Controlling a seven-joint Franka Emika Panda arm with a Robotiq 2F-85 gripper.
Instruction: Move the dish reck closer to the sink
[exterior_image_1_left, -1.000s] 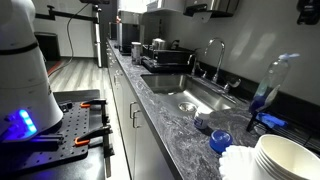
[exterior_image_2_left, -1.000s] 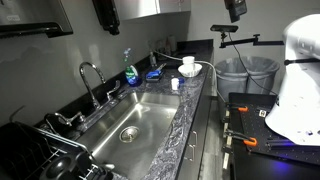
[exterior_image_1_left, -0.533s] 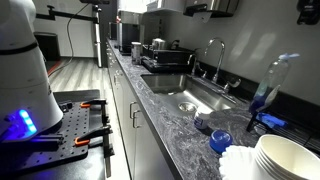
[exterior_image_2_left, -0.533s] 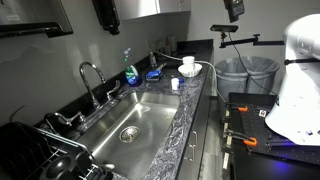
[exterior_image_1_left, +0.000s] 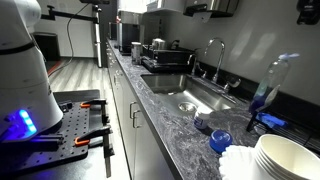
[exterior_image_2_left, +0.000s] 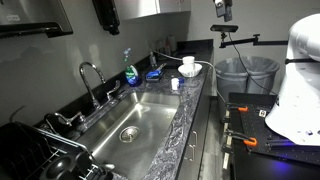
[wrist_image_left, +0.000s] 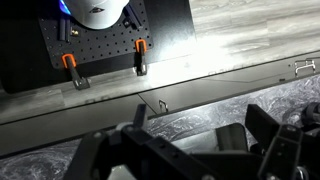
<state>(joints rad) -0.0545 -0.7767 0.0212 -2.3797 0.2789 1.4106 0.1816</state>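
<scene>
Grey marbled countertop (exterior_image_1_left: 158, 112) runs away from the camera in an exterior view, with the sink (exterior_image_1_left: 200, 97) set into it below a curved chrome faucet (exterior_image_1_left: 214, 55). Beyond the sink stands a dark tray (exterior_image_1_left: 160, 60) of shiny pots. On the near side of the sink, a stack of white bowls (exterior_image_1_left: 285, 155) fills the corner, and a small dark holder lies low against the wall behind them, apart from the basin, beside a blue bottle (exterior_image_1_left: 268, 88).

From the opposite end, the dish reck (exterior_image_2_left: 153, 74) shows as a low dark shape by the near end of the sink. The gripper (exterior_image_2_left: 222, 8) hangs well above the level of the counter.

In the wrist view the gripper (wrist_image_left: 190, 160) is dark and blurred; its fingers (wrist_image_left: 270, 150) are spread wide with nothing between them, above the counter's edge, the floor and two orange clamps (wrist_image_left: 140, 52).
</scene>
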